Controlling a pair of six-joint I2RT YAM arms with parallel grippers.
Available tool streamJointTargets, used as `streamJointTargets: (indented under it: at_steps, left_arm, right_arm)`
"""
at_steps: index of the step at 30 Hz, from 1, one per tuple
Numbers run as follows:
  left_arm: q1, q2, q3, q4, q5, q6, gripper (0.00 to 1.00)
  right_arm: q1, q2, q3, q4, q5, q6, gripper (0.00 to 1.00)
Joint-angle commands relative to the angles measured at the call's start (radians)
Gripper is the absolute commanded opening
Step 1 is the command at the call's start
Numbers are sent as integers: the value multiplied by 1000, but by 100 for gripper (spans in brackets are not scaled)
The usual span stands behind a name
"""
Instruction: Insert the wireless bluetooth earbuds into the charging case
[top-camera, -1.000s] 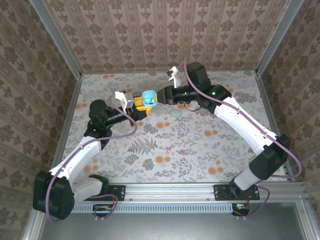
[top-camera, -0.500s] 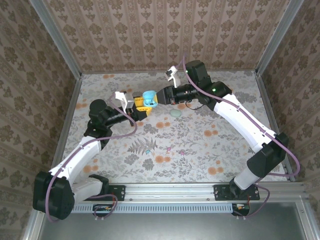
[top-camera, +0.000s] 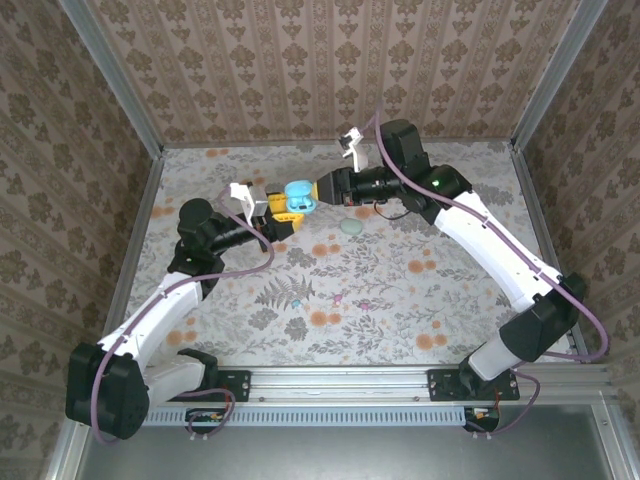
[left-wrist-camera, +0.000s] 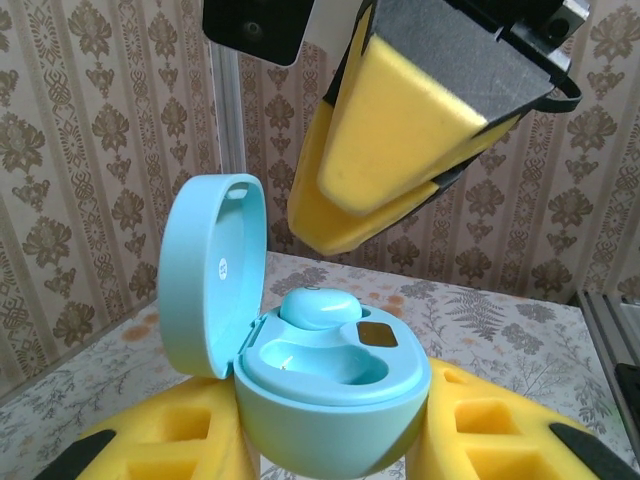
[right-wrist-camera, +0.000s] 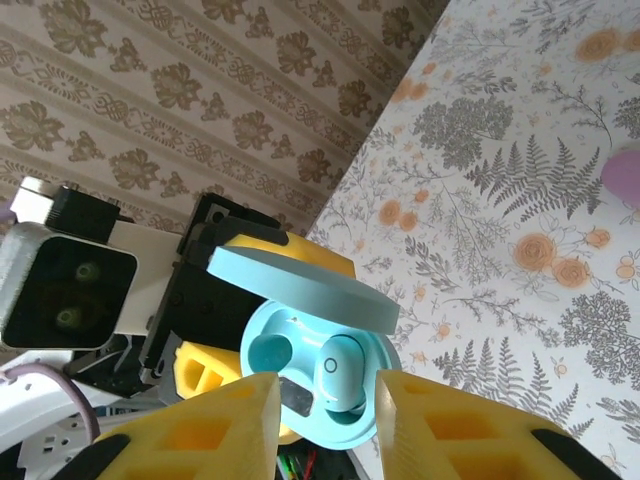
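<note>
Floral-print desk (top-camera: 420, 300), wallpapered walls. Left arm (top-camera: 160, 310) reaches forward, jaws pinching the open blue charging case (left-wrist-camera: 330, 400) above the desk. Right arm (top-camera: 480, 240) meets it, jaws slightly spread, gripping nothing. One blue earbud (left-wrist-camera: 318, 307) sits seated; adjacent socket (left-wrist-camera: 300, 355) vacant.

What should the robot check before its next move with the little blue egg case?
1. Charging case lid open: ok, it stands up.
2. Left hand gripping the case: ok, a finger on each side.
3. First earbud sitting in its slot: ok.
4. Second slot filled: not ok, it is empty.
5. Right hand free to pick: ok, fingers apart, nothing between them.
6. Loose earbud waiting on the table: ok, but whether it matches this case: cannot tell.
</note>
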Motion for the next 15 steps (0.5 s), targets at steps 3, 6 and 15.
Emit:
streamJointTargets:
  at_steps: [3, 6, 15]
  left_arm:
    - [0, -35, 26, -16, -120, 35, 31]
    - [20, -59, 14, -31, -200, 32, 30]
    - [107, -212, -27, -110, -332, 47, 31]
  right_arm:
    - [-2, -91, -88, 85, 125, 36, 34]
    - [-25, -146, -191, 123, 237, 74, 33]
    - [4, 77, -236, -46, 182, -10, 32]
